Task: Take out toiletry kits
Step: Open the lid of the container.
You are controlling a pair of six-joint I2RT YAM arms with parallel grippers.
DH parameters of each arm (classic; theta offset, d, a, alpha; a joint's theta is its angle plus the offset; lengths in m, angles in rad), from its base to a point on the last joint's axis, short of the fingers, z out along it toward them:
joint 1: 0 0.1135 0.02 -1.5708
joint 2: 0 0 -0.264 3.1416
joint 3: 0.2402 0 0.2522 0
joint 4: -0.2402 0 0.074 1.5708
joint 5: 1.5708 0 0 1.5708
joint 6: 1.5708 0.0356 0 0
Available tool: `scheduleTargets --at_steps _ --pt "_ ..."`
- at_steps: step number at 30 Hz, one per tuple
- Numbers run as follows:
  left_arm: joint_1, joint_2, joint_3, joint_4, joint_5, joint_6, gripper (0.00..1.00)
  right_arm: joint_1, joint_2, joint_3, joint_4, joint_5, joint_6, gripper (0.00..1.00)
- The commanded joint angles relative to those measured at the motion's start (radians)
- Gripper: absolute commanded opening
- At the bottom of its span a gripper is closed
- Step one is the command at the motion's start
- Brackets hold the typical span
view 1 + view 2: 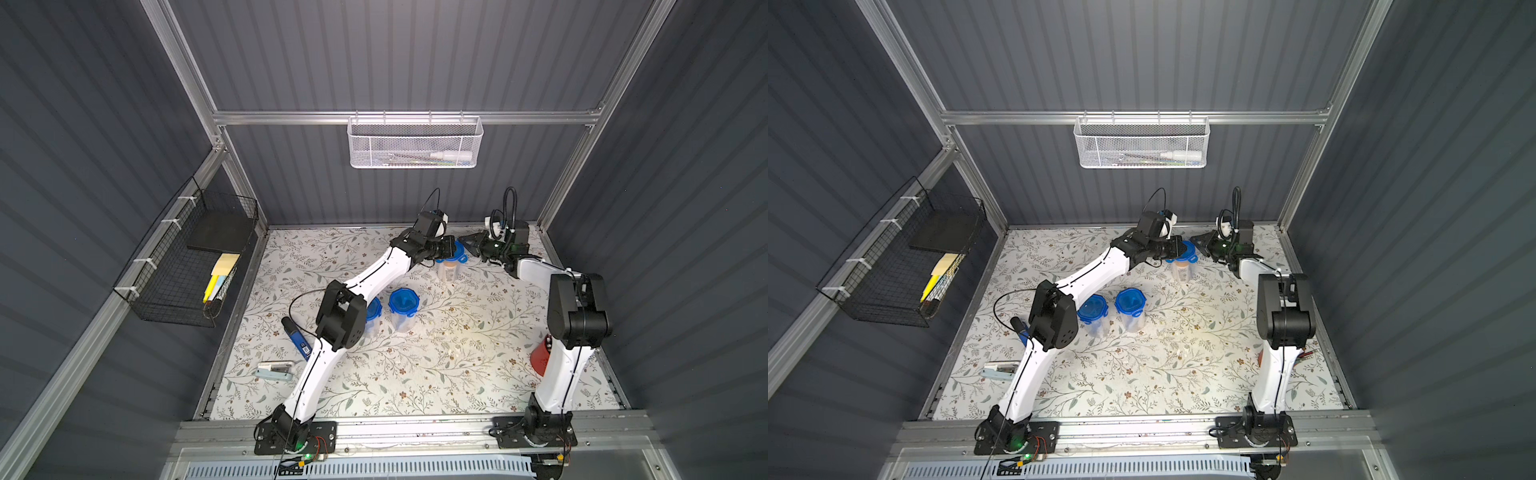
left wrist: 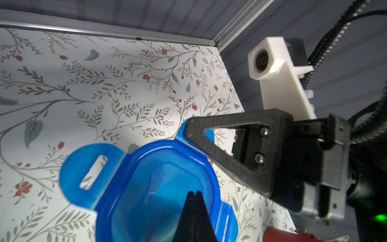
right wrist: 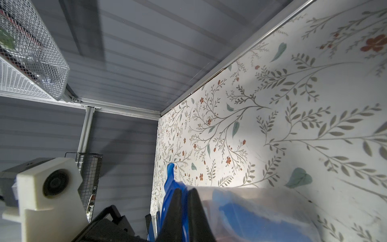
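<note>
The far jar (image 1: 1188, 275) stands straight up on the table (image 1: 415, 374), tall way up and down. Its blue lid (image 2: 146, 178) is on top. The toiletry kit (image 1: 449, 271) is inside this jar. Only a small tan bit of it shows through the clear wall, so it lies right under the lid and below both claws.

The left claw (image 2: 195, 196) is pressed together, and its tips sit on the middle of the lid from above. The right claw (image 3: 185, 191) comes in from the right side. It is pinching the clip flap (image 2: 181, 134) on the right edge of the lid. That flap is the thing to pull, I think, and the right arm is the one beside it. The left arm looks set to hold the jar down.

Counting: two claws and three clear jars with blue lids. One jar is far and two are nearer (image 1: 403, 309) (image 1: 1093, 313), standing side by side. I can see one kit for sure. The two near jars have something bluish inside, but it is too blurry to name.

Near the left edge lie one dark-blue gadget (image 1: 297, 338) and one stapler (image 1: 274, 371).
</note>
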Motion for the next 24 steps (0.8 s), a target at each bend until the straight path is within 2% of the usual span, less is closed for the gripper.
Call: scheduleTargets --at_steps 1,11,18,20,24 --pt "0.001 -0.024 -0.073 -0.16 -0.014 0.019 0.0 0.004 -0.078 -0.019 0.007 0.0 -0.028 0.01" --pt "-0.004 -0.115 -0.143 -0.144 -0.024 0.007 0.01 0.004 -0.155 -0.076 0.018 -0.022 -0.02 0.02" --pt "-0.004 -0.172 -0.184 -0.137 -0.053 0.011 0.06 0.014 -0.227 -0.067 0.022 -0.062 0.015 0.02" --pt "-0.004 -0.186 -0.196 -0.137 -0.055 0.005 0.11 0.014 -0.262 -0.072 -0.007 -0.062 0.008 0.02" --pt "-0.002 -0.214 -0.225 -0.13 -0.064 -0.006 0.35 0.014 -0.353 -0.087 -0.082 -0.046 -0.034 0.02"
